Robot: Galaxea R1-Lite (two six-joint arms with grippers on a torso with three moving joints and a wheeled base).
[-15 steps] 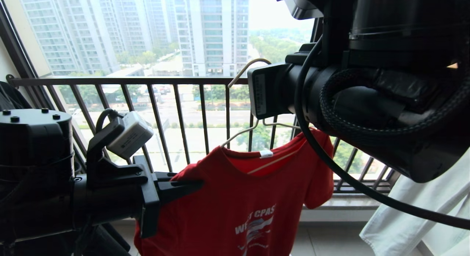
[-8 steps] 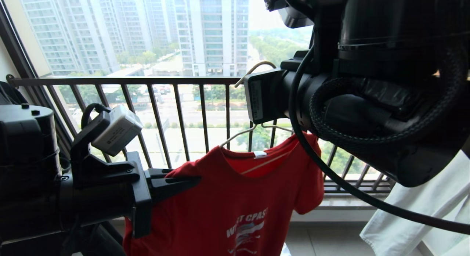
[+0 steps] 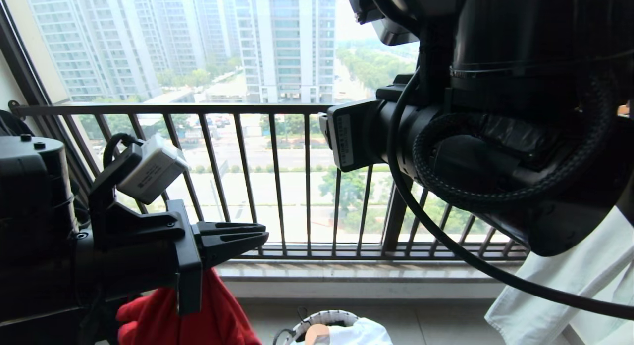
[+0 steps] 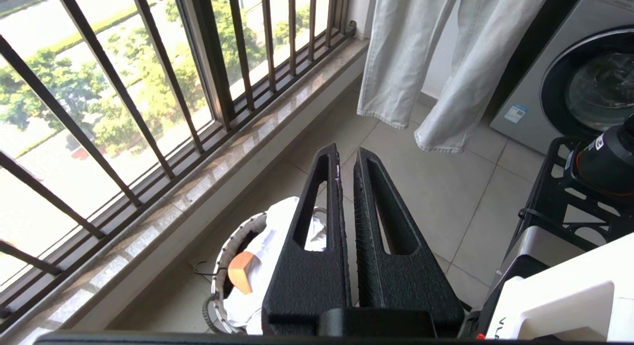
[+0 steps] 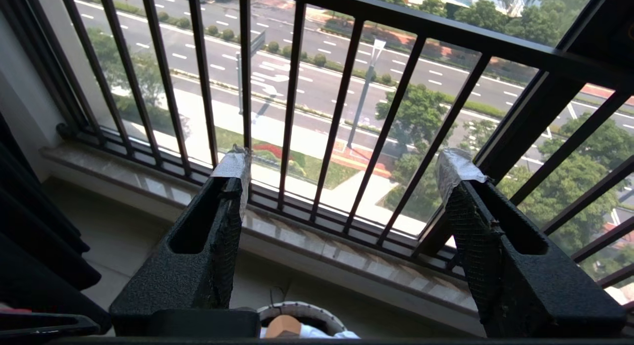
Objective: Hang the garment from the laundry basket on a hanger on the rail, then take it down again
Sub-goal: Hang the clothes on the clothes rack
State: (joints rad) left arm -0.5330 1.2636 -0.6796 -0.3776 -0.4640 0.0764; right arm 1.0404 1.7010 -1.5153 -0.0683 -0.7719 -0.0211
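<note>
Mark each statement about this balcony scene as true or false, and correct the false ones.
1. The right end effector is open and empty. True.
2. The red T-shirt hangs spread out in front of the railing. False: it is bunched low under the left arm, and no hanger is visible in it.
3. The left end effector is wide open. False: its jaws are shut.
4. The laundry basket on the floor contains white cloth. True.
</note>
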